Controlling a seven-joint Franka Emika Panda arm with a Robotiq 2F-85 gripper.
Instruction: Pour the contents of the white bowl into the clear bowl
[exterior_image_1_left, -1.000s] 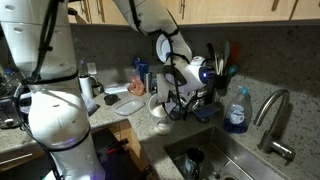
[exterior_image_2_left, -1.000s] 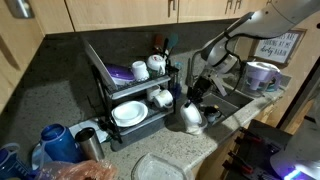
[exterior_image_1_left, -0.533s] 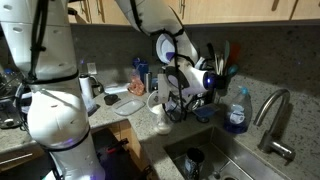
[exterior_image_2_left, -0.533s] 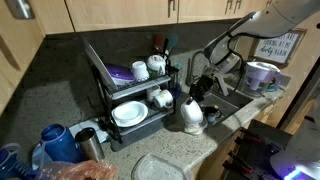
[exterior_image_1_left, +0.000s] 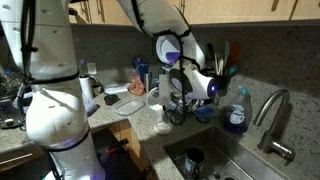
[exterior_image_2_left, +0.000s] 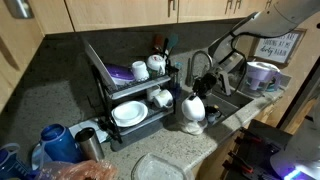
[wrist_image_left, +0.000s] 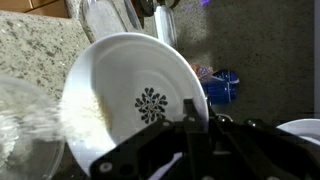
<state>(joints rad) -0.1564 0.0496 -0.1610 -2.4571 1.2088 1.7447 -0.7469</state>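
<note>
My pincer (wrist_image_left: 190, 132) is pressed onto the rim of the white bowl (wrist_image_left: 130, 80), one finger inside and one outside, at the lower edge of the wrist view. I hold the bowl tipped steeply on its side, so that its inner face with the dark flower pattern at the middle turns toward my camera. Something pale and grainy lies against the lower left wall of the bowl, on the side nearest the clear bowl (wrist_image_left: 25, 135), which stands on the speckled stone counter (wrist_image_left: 35, 50) just below and beside the tilted rim. In an exterior view the white bowl (exterior_image_2_left: 192, 105) hangs right above the clear bowl (exterior_image_2_left: 192, 126), near the edge of the sink. The dish rack (exterior_image_2_left: 100, 70) stands near on the counter with a white plate (exterior_image_2_left: 128, 113) on its lower tier. In an exterior view a tap (exterior_image_1_left: 270, 108) and a blue bottle (exterior_image_1_left: 236, 112) stand beyond my arm.
</note>
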